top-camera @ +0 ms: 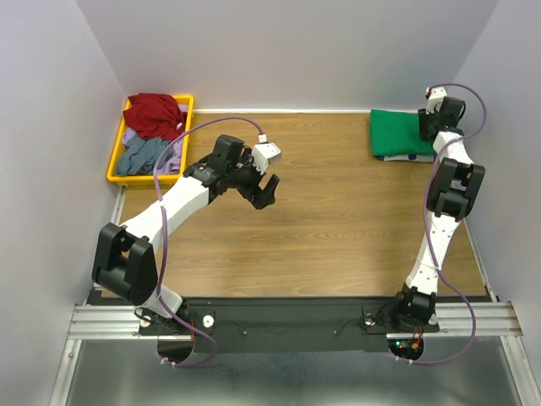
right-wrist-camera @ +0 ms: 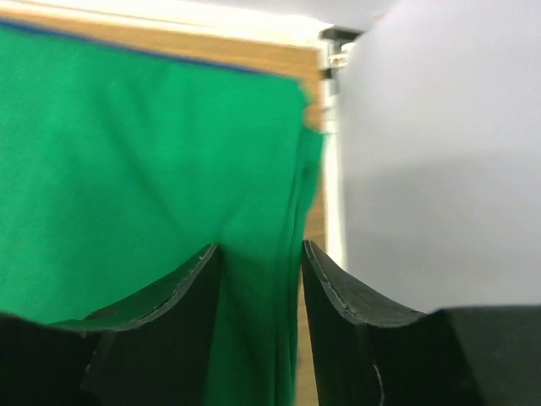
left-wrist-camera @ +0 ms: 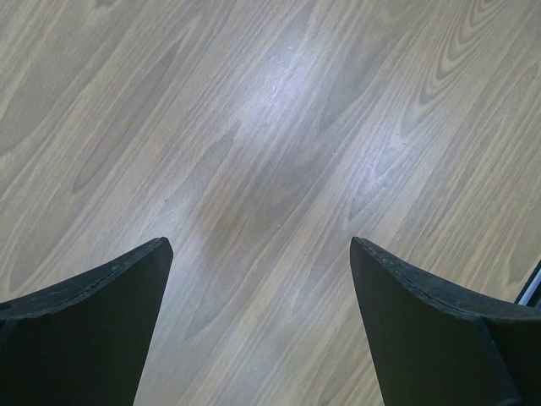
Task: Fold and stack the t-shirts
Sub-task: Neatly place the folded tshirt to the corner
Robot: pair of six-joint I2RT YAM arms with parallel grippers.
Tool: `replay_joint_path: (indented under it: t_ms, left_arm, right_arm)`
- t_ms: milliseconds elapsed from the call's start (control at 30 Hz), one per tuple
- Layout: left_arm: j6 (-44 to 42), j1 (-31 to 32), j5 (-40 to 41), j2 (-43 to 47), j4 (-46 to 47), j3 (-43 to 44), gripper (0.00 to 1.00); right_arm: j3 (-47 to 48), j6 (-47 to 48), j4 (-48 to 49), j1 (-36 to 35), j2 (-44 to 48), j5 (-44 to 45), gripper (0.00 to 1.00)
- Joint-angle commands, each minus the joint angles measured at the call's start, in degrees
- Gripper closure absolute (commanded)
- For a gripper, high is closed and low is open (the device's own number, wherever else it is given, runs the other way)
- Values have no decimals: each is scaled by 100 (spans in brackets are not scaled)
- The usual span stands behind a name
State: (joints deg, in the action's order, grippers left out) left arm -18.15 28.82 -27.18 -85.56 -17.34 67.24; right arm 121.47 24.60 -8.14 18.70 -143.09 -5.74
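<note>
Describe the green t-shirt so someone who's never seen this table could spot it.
On the wooden table, look to the far right corner, where the right claw reaches. The green t-shirt lies there folded into a flat rectangle. It is the only green cloth; the other clothes are heaped in the yellow bin at far left.

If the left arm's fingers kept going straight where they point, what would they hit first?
The wooden table: the left wrist view shows only bare wood ahead of the open left fingers. How far off it lies is unclear.
</note>
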Motion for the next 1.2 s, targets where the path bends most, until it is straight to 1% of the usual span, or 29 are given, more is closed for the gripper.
replay_joint_path:
  t_ms: [0,167,200,300,333,367,400,433,467,500,633,700,733,1000,1100,1167]
  left_arm:
    - [-48,-34,-138,118,-59,281,1]
    - [-39,-104,-182,232,-129,254,1]
    - [-39,-131,-191,233,-129,246,1]
    - [-22,-201,-305,241,-155,237,1]
    - [4,-253,-349,241,-164,245,1]
    - [39,-280,-367,241,-155,254,1]
    - [57,-298,-393,233,-138,254,1]
    - [92,-350,-437,224,-129,263,1]
    - [110,-385,-463,215,-120,272,1]
    - [128,-394,-490,198,-120,281,1]
    - [172,-509,-560,171,-147,316,1]
    - [198,-553,-560,171,-146,325,1]
    - [207,-553,-560,162,-155,325,1]
    - [435,-719,-586,259,-120,342,1]
    - [505,-860,-762,382,-120,316,1]
    - [567,-1079,-955,549,-50,289,1]
  right_arm:
    - [570,264,401,37,149,310,50]
    - [615,352,401,37,457,293,49]
    - [589,309,392,46,518,240,51]
    - [133,134,401,37,887,-40,59]
    - [1,54,401,37,1062,-276,67]
    - [-322,-33,392,46,1133,-374,71]
    - [-447,-260,392,46,1203,-445,75]
    - [-692,-376,392,46,1265,-454,81]
    - [-695,-455,384,37,1300,-437,84]
    - [-947,-526,401,46,1318,-376,87]
    - [-1310,-544,410,46,1205,115,93]
    - [-1389,-535,419,72,1134,266,94]
    - [-1459,-518,445,90,1073,414,96]
    - [-1609,-228,744,178,949,1047,97]
    - [-1539,-26,761,178,1028,1276,96]
    - [-1591,10,761,178,1177,1269,89]
